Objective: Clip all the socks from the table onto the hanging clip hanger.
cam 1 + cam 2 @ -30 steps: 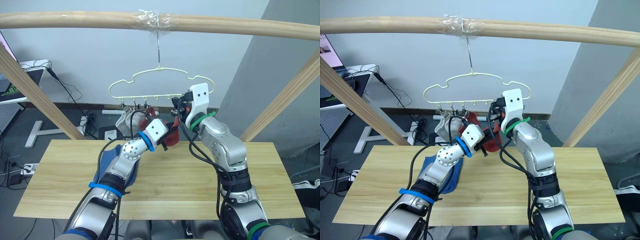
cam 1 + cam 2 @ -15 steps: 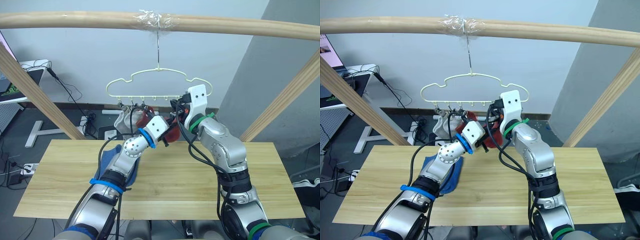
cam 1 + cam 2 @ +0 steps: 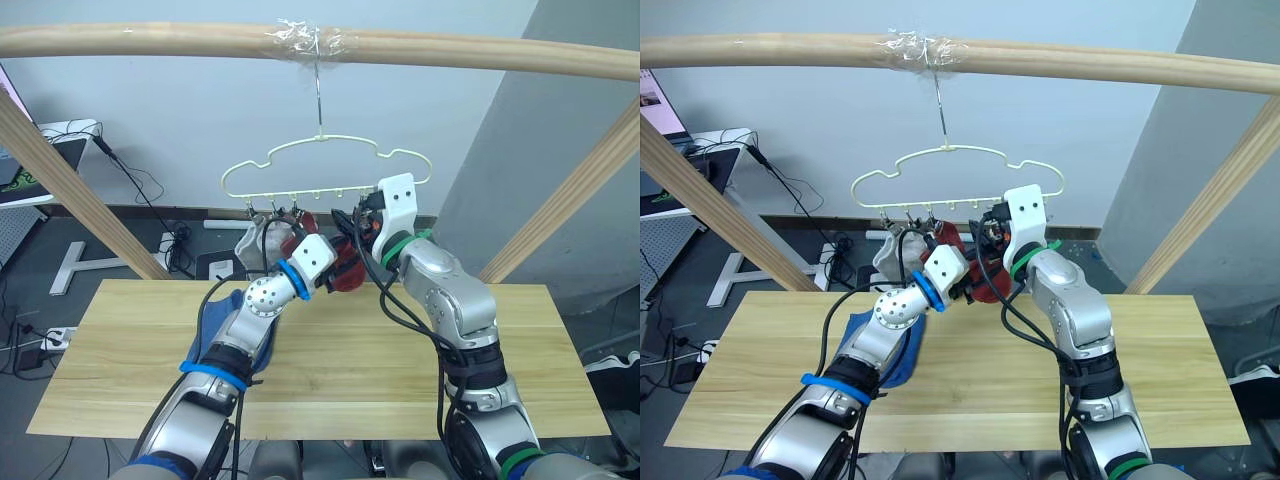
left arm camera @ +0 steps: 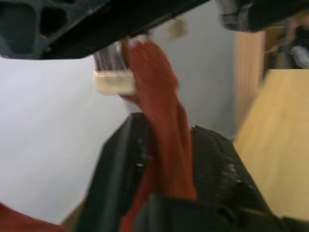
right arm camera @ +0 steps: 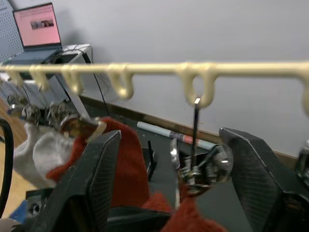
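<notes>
Left hand (image 4: 164,140) releases the limp red sock (image 4: 161,96) near its cuff. Right hand (image 5: 166,150) open around a clip (image 5: 195,169).

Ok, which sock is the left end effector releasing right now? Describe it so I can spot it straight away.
Start at the wooden pole across the top and follow the metal hook down to the pale-yellow clip hanger. Just below its row of clips, the left end effector is releasing a rust-red sock. Another rust-red sock and two light grey socks already hang from clips; this one sits between black fingers.
</notes>
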